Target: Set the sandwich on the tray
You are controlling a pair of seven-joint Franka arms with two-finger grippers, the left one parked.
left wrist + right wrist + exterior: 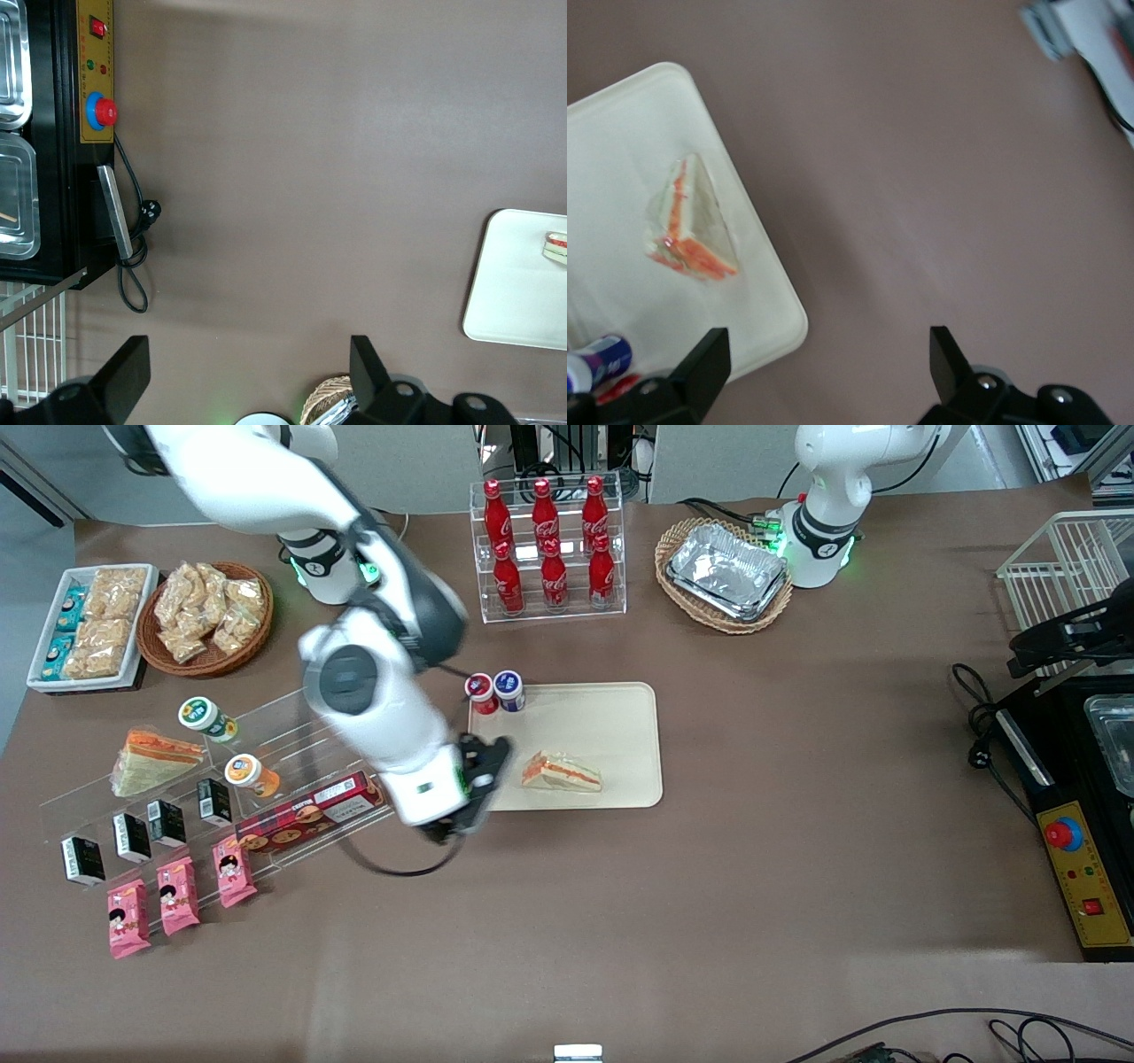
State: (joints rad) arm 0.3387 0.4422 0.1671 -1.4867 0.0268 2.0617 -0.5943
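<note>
Front view shows you the sandwich (562, 772) lying flat on the tray (611, 717), nearer the camera than two small jars (496, 691). Your gripper (483, 779) hangs just beside the tray's edge, fingers spread wide, holding nothing.

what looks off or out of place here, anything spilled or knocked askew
Nothing stands out. The sandwich lies flat and intact on the tray, beside two upright small jars. The gripper is open, empty, above the tray's edge nearest the working arm's end.
</note>
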